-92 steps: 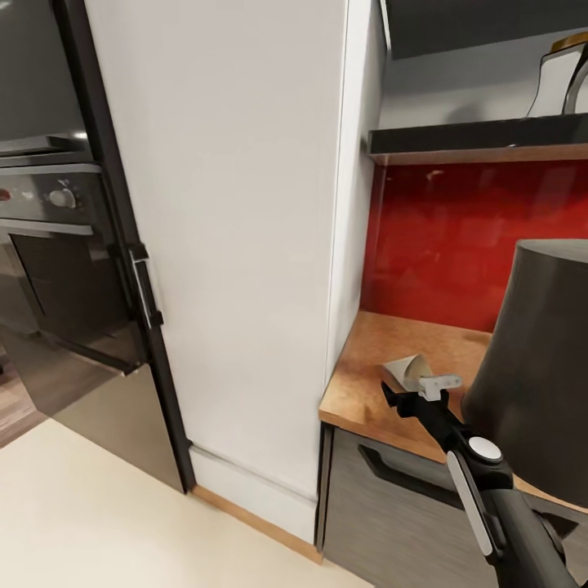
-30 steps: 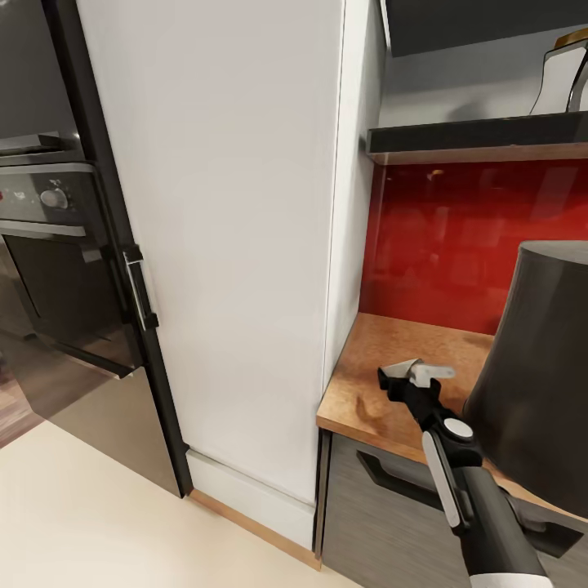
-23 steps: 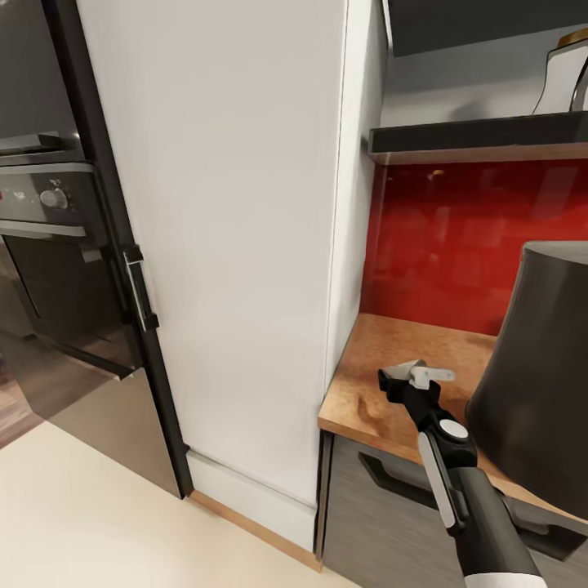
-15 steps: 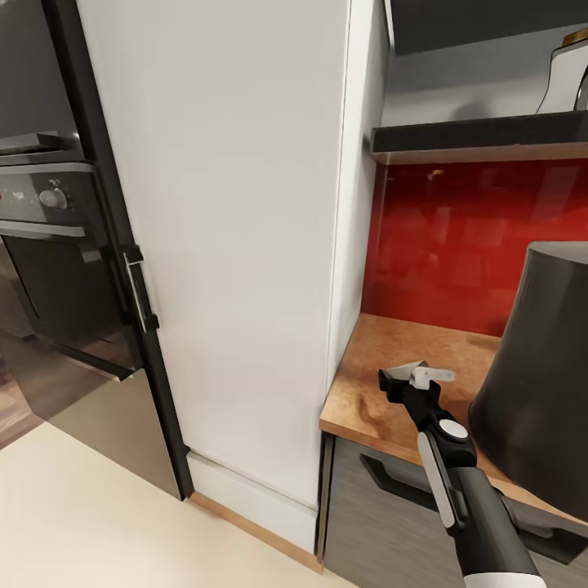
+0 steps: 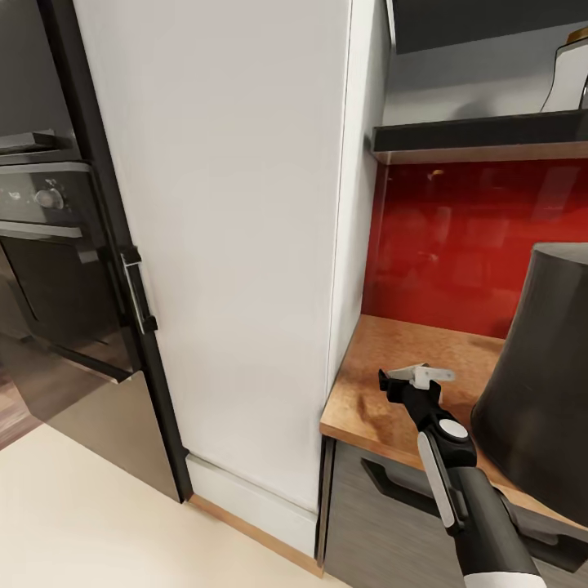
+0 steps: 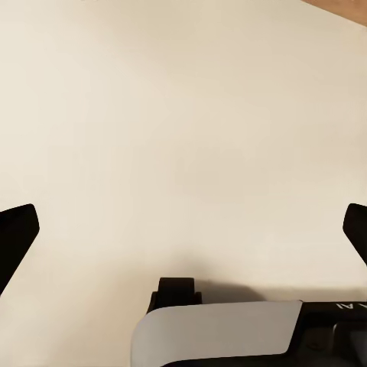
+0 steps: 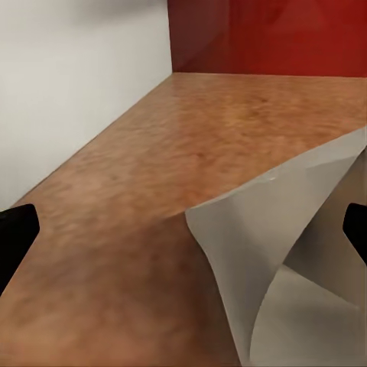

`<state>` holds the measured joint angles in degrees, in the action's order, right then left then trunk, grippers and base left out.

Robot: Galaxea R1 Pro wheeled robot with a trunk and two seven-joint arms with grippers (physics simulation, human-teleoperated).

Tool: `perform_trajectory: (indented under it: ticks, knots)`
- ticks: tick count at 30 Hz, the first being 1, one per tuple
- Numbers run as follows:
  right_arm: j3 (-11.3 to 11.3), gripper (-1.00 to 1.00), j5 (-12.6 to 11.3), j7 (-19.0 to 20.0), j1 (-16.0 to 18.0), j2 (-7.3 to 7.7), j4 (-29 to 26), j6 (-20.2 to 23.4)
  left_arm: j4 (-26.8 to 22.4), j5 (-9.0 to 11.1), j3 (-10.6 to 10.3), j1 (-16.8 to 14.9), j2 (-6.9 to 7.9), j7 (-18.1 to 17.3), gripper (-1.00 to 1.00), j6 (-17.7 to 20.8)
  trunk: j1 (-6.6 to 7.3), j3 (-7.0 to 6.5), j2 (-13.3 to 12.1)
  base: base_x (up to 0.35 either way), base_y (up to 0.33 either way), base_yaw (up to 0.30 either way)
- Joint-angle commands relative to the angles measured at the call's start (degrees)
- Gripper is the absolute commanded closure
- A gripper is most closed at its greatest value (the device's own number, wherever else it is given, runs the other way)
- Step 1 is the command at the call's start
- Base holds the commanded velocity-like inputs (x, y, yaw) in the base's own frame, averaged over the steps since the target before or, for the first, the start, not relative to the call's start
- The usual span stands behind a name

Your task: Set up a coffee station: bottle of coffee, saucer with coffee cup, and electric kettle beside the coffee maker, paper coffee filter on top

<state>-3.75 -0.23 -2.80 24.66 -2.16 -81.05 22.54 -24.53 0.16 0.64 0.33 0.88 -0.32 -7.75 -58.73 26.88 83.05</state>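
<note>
A grey paper coffee filter (image 5: 406, 371) lies on the brown countertop (image 5: 384, 335) near its left end. My right gripper (image 5: 413, 379) is down at the filter and open. In the right wrist view the filter (image 7: 290, 245) curls up close in front, between the widely spread fingers of the right gripper (image 7: 187, 229). The dark grey, cone-shaped coffee maker (image 5: 539, 384) stands on the counter just right of the arm. My left gripper (image 6: 183, 229) is open over the cream floor, holding nothing.
A tall white cabinet (image 5: 237, 245) bounds the counter's left end, with a black oven (image 5: 49, 245) beyond it. A red backsplash (image 5: 457, 237) runs behind. A dark shelf (image 5: 482, 135) above carries a white object (image 5: 572, 77). A grey drawer front (image 5: 384, 506) sits below the counter.
Over three seconds my right gripper has moved slightly forward and left along the counter and the filter now looks flatter. In the last second only the view has drifted a little.
</note>
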Motion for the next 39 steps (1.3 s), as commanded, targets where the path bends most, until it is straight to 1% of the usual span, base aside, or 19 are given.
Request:
perform_trajectory:
  ticks: [1, 15, 22, 34, 39]
  knots:
    - [0.0, -1.00, 0.0, -0.1, 0.0, -0.03, -0.1, 0.3, -0.1, 0.0, 0.1, 0.0, 0.00, 0.0, -1.00, -0.1, 0.00, 0.05, 0.0, 0.004, 0.000, 0.000]
    - [-0.1, -1.00, 0.0, -0.5, 0.2, -0.03, 0.5, 0.3, -0.1, 0.0, 0.1, 0.0, 0.00, 0.0, -1.00, -0.1, 0.00, 0.05, 0.0, 0.001, 0.000, 0.000]
    - [-0.1, -1.00, 0.0, -0.5, 0.6, -0.03, 1.2, 0.3, -0.1, 0.0, 0.1, 0.0, 0.00, 0.0, -1.00, -0.1, 0.00, 0.05, 0.0, 0.092, 0.000, 0.000]
    - [-0.2, -1.00, 0.0, -0.6, 0.7, -0.03, 1.8, 0.3, -0.1, 0.0, 0.1, 0.0, 0.00, 0.0, -1.00, -0.1, 0.00, 0.05, 0.0, 0.009, 0.000, 0.000]
    - [-0.2, -1.00, 0.0, -2.1, 0.8, -0.03, 2.2, 0.3, -0.1, 0.0, 0.1, 0.0, 0.00, 0.0, -1.00, -0.1, 0.00, 0.05, 0.0, 0.000, 0.000, 0.000]
